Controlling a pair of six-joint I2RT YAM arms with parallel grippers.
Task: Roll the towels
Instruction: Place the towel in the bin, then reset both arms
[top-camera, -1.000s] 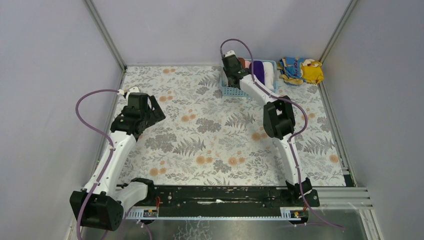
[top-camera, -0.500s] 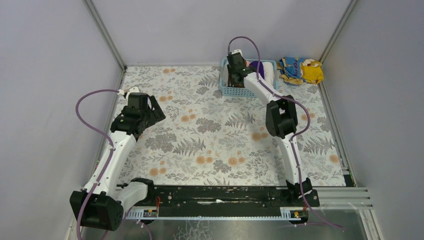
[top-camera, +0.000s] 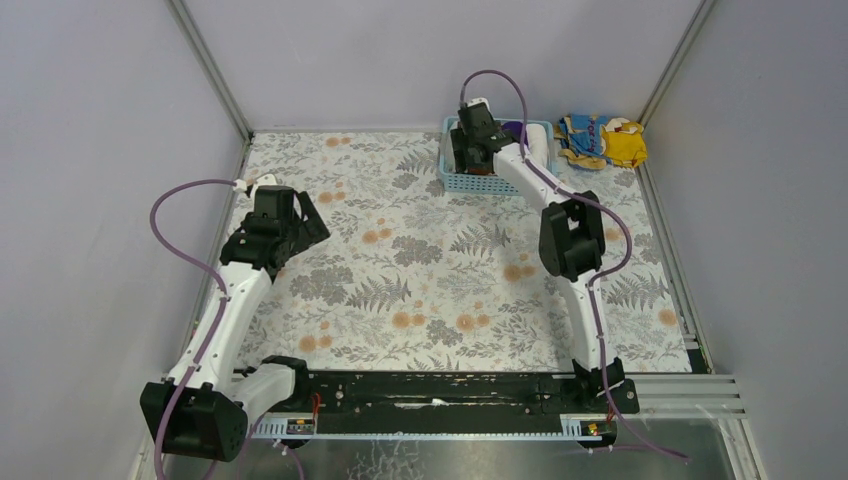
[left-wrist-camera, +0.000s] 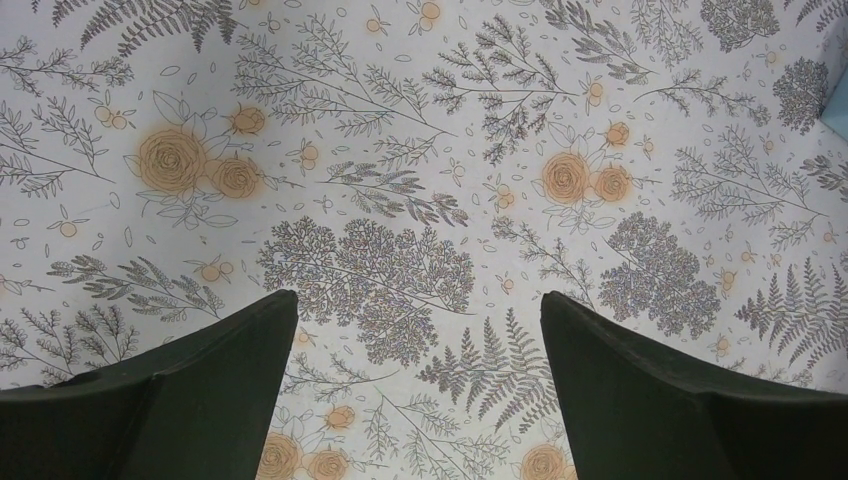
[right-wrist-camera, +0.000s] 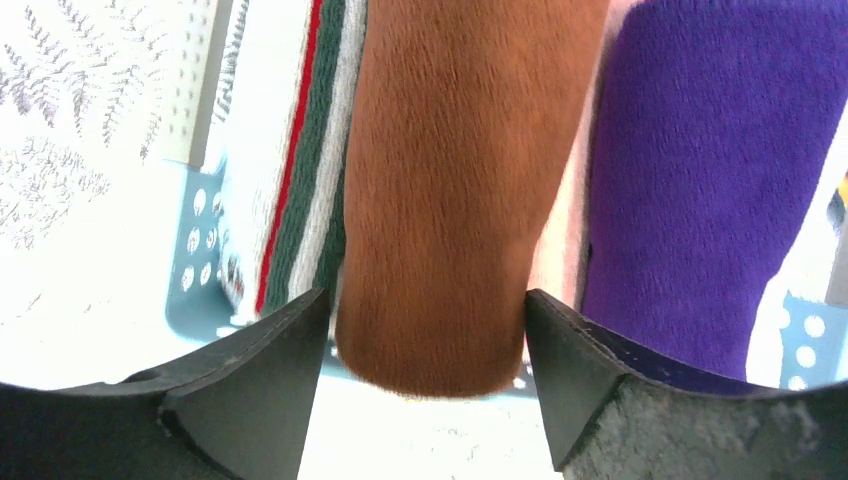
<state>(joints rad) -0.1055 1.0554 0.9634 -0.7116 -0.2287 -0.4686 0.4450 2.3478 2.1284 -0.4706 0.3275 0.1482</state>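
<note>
Right gripper (right-wrist-camera: 425, 305) is down over the blue basket (top-camera: 452, 181) at the far side of the worktop (top-camera: 420, 260), jaws spread wide either side of the rolled rust-brown towel (right-wrist-camera: 450, 200). It's packed tight in there: striped towel (right-wrist-camera: 305, 150) on one side, a sliver of pink towel (right-wrist-camera: 566, 200) and then the purple towel (right-wrist-camera: 700, 180) on the other. A yellow-and-blue cloth (top-camera: 603, 140) lies just beside the basket. Left gripper (left-wrist-camera: 420, 305) hangs over the floral worktop, well apart from all that, jaws apart too.

The rust-brown towel (right-wrist-camera: 440, 200) and purple towel (right-wrist-camera: 700, 180), seemingly rolled, lie lengthwise in the blue basket (right-wrist-camera: 200, 290).
</note>
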